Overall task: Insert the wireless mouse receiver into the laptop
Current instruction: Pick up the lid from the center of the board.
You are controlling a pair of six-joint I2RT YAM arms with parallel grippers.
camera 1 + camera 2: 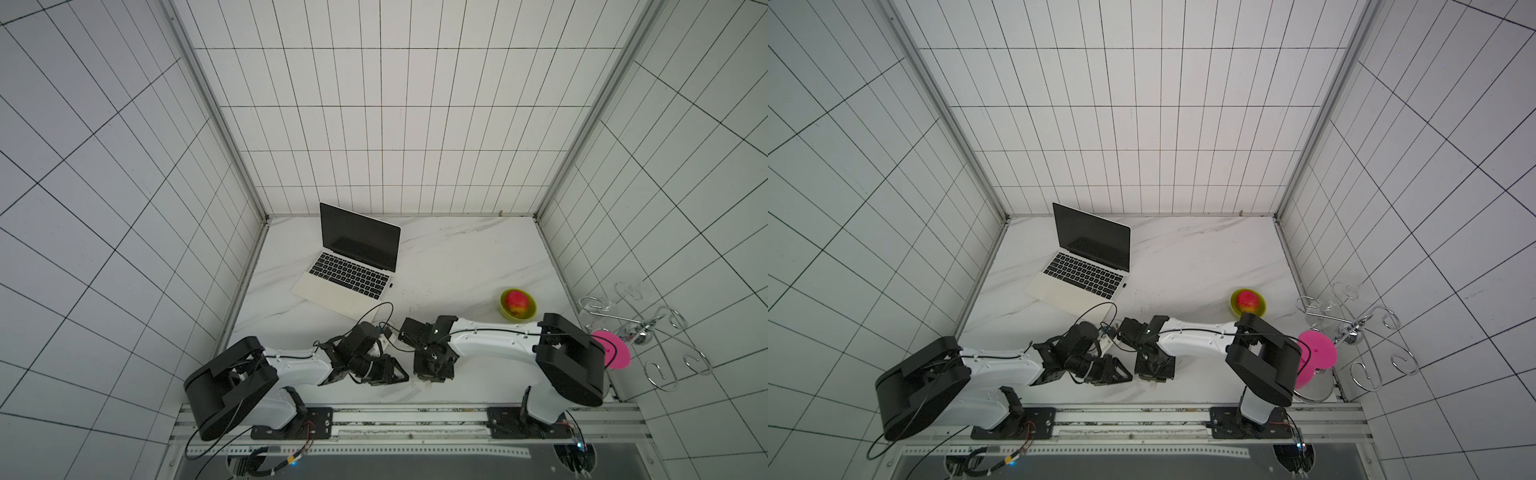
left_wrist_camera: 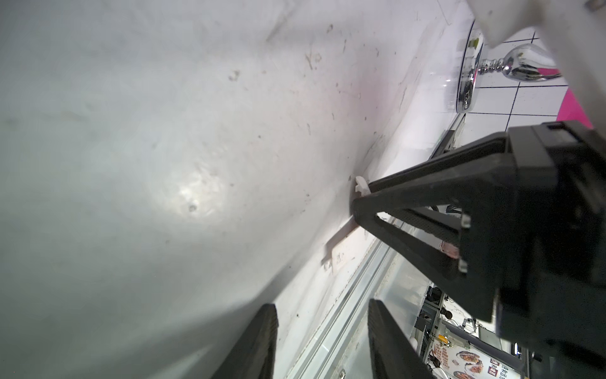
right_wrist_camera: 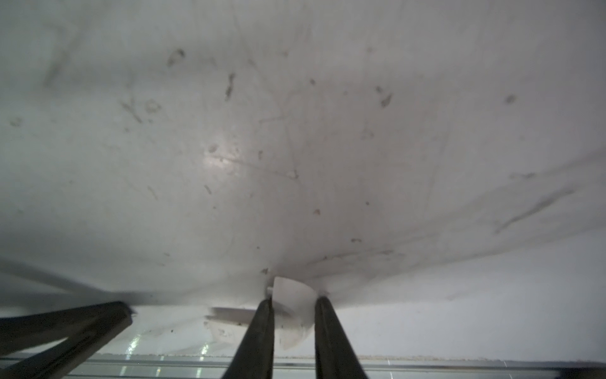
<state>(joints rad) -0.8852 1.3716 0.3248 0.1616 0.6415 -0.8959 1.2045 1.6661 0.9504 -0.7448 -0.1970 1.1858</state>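
Note:
The laptop (image 1: pixel 332 289) (image 1: pixel 1065 291) stands open at the back left of the marble table, its screen dark. A tiny black stub (image 1: pixel 391 285) (image 1: pixel 1124 285) sits against its right edge; it looks like the wireless mouse receiver, but it is too small to tell if it is seated. Both grippers are far from it, low at the table's front. My right gripper (image 3: pixel 295 300) (image 1: pixel 434 374) is closing on a thin curved white plastic piece (image 3: pixel 292 288) (image 2: pixel 360 183) standing on the tabletop. My left gripper (image 2: pixel 321 305) (image 1: pixel 397 374) is open and empty just beside it.
A green bowl (image 1: pixel 508 318) holding a red-yellow fruit (image 1: pixel 517 303) stands at the right. A pink disc (image 1: pixel 615 351) and a chrome wire rack (image 1: pixel 648 328) sit by the right wall. A metal rail (image 1: pixel 415 415) runs along the table's front edge.

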